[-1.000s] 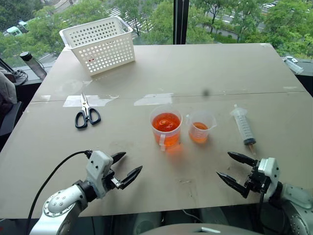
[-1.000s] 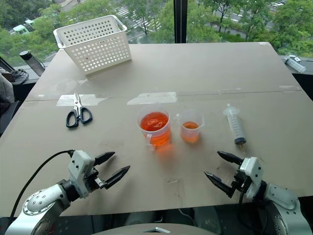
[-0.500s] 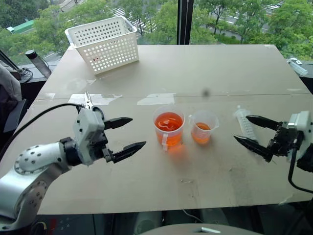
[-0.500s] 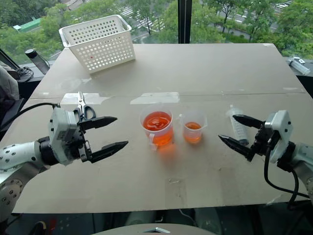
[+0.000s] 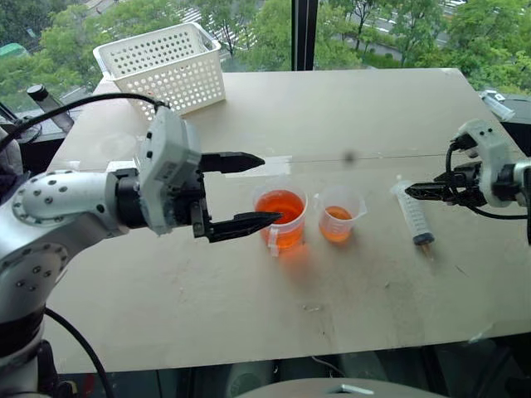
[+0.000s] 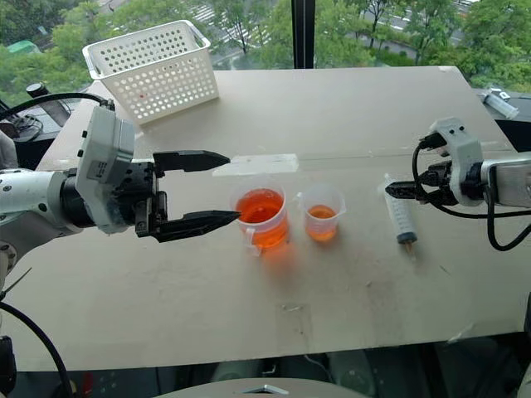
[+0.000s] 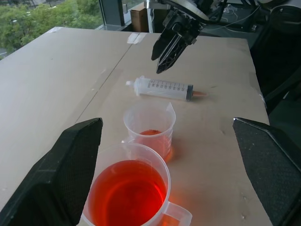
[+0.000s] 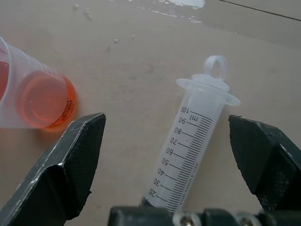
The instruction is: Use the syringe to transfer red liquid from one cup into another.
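Start from the right end effector point(image 6: 397, 189): its two black fingers stand wide apart and hold nothing, and it hovers directly above the upper barrel of the syringe point(image 6: 399, 212), well above it but not touching. The syringe lies flat on the desk point(image 6: 348, 298) with its long axis running from 12 o'clock to 6 o'clock in the head views, leaning slightly toward 5 o'clock; the plunger end is at 12 o'clock and the orange tip at 6 o'clock. In the right wrist view the barrel lies between the two fingers, so you would likely need a straight descent to close across it. The smaller beaker point(image 6: 321, 212) stands at 9 o'clock from the syringe, and the larger handled beaker point(image 6: 261, 217) just beyond it, both holding red liquid point(image 6: 259, 207). The left end effector point(image 6: 192, 191), also spread and empty, hangs at 9 o'clock of the larger beaker, well apart from the syringe. Treat the right arm as the nearer one.
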